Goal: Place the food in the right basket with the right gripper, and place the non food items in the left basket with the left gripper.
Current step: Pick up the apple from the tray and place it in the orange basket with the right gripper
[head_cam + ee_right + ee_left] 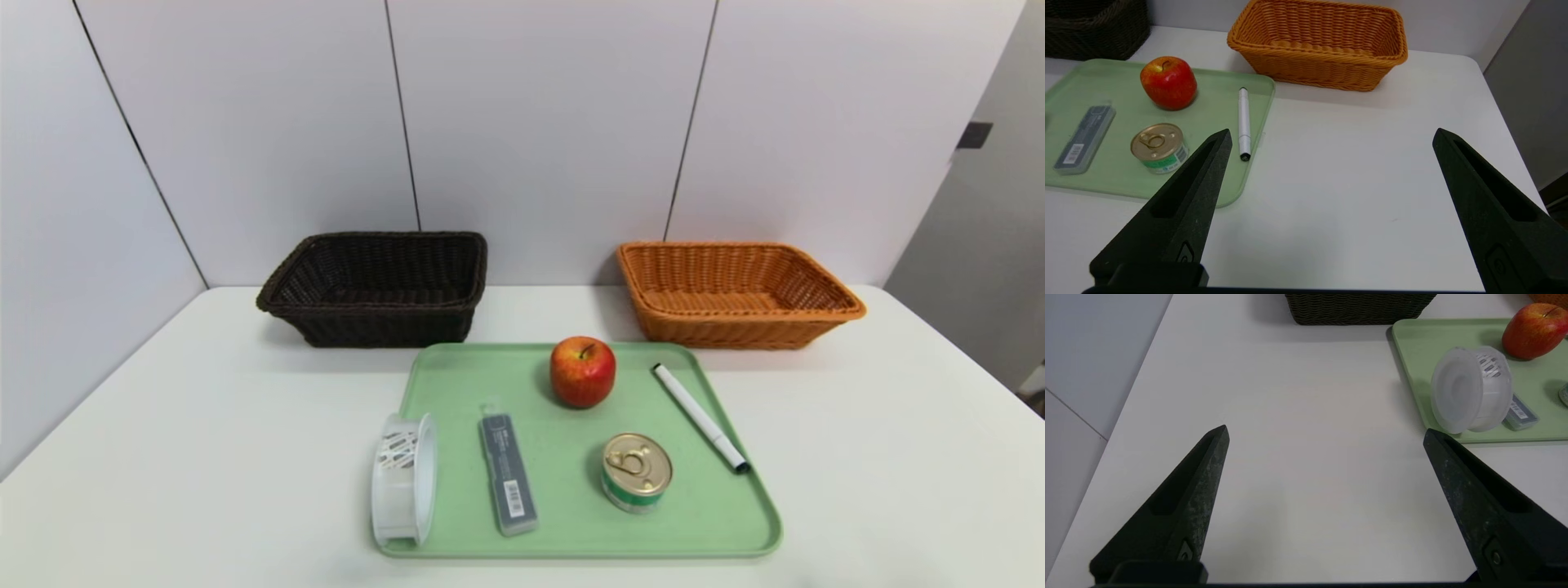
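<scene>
While both baskets sit empty, tray (735, 523) holds everything — untouched.

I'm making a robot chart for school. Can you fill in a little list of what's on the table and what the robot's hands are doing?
tray: green tray, holds all five items
food: apple; tin
non-food: tape roll; grey case; pen
left basket: dark brown, nothing visible inside
right basket: orange, nothing visible inside
left gripper: open, holding nothing, above bare table
right gripper: open, holding nothing, above bare table
sorted so far: nothing
</scene>
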Available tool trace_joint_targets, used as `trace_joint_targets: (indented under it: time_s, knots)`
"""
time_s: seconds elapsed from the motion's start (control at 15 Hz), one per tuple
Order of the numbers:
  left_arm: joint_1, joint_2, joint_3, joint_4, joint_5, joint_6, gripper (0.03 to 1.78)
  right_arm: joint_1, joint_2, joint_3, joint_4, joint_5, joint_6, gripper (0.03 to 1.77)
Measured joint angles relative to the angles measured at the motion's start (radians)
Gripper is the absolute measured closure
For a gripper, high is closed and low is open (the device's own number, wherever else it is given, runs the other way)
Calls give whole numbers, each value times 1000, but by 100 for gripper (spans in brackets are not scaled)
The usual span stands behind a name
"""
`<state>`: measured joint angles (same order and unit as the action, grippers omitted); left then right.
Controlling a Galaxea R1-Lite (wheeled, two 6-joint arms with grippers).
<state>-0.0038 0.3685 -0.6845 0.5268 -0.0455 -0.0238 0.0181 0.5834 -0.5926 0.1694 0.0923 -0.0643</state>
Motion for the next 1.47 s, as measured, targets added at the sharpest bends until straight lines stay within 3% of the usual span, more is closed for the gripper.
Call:
trace_joint_targets:
  time_s: [0.27,0.4,0.67,0.87,1.07,1.27,1.47]
  knots:
    - [-1,285,-189,7,-32,-4,12,113,381,-422,146,19,36,10]
    - [-1,407,-267,7,-35,-6,12,229,572,-607,204,-17,95,10]
    - [-23,579,-335,-8,-37,-13,12,460,907,-865,297,-136,287,10]
    - [-46,653,-337,-134,-36,-61,12,568,1100,-1011,375,-161,416,10]
    - [-83,698,-337,-195,-17,-129,12,617,1245,-1135,453,-158,529,10]
    - [-96,711,-310,-199,-16,-140,12,634,1342,-1211,547,-167,546,10]
    - [-99,715,-287,-236,-19,-190,12,644,1400,-1260,570,-210,603,10]
